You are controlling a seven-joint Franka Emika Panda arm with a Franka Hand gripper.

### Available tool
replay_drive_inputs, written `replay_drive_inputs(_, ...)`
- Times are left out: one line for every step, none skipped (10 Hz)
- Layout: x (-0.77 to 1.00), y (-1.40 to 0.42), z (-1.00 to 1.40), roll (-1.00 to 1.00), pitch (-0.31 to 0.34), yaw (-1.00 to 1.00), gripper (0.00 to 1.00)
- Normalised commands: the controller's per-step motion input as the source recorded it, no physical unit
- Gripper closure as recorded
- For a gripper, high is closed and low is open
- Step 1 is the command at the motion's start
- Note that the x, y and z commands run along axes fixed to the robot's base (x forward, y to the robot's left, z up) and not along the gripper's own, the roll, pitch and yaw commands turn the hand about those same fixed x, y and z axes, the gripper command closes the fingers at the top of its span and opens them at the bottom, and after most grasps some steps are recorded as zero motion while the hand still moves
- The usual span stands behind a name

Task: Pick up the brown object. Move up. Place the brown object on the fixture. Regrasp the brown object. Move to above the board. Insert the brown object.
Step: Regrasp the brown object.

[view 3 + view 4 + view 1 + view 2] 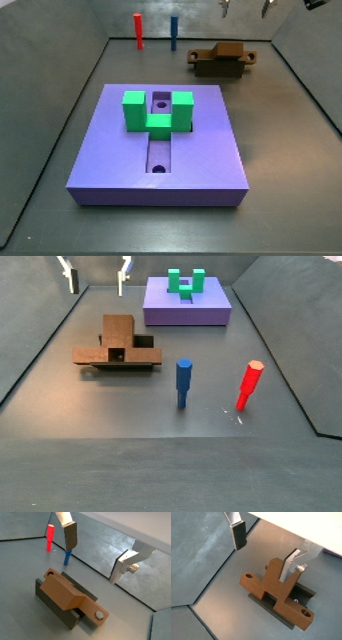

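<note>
- Since the brown T-shaped piece already lies across the dark fixture, the placing step looks done and a fresh grasp is what I judge comes next.
- In a side view, the piece sits at the left middle of the frame, its long bar pointing toward the back wall, its crossbar resting over the holder's low walls; this likely props it off the floor so the fingers can take it at a new angle.
- The gripper hangs high in the upper left of that view, well apart from the piece, its silver plates spread wide with nothing between them.
- In a wrist view, one finger shows its dark pad, and the piece lies below with round holes at its crossbar ends.
- The piece looks matte and hard-edged, like plastic or painted wood; the fixture is darker and olive-toned.
- The purple board fills the middle of a side view, thick and smooth, with a central slot and a green U-shaped block on top.
- A red peg and a blue peg stand upright at the centre right, clear of the piece.
</note>
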Motion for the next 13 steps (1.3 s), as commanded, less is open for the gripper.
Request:
replay_drive_inputs(-0.07,0.12,-0.09,0.01,0.000,-0.06,0.00)
replay_drive_inputs(-0.09,0.14,-0.08,0.05,0.000,-0.08,0.00)
replay_drive_inputs(-0.10,0.15,-0.08,0.06,0.000,-0.10,0.00)
replay_drive_inputs(-0.09,0.13,-0.05,0.05,0.000,-0.09,0.00)
replay_drive_inputs(-0.13,0.11,-0.06,0.15,0.000,-0.11,0.00)
replay_drive_inputs(-0.19,0.07,-0.07,0.27,0.000,-0.12,0.00)
replay_drive_inputs(-0.19,0.05,-0.07,0.30,0.000,-0.12,0.00)
replay_drive_inputs(-0.18,0.00,-0.07,0.34,0.000,-0.11,0.00)
replay_drive_inputs(-0.06,0.00,-0.01,0.31,0.000,-0.05,0.00)
replay_drive_inputs(-0.01,-0.03,-0.03,0.38,0.051,-0.03,0.00)
replay_drive_inputs(-0.05,-0.13,-0.02,0.04,0.000,0.10,0.00)
replay_drive_inputs(-0.02,-0.24,-0.02,0.00,-0.060,0.27,0.00)
replay_drive_inputs(-0.01,-0.31,-0.07,0.25,-0.020,0.35,0.00)
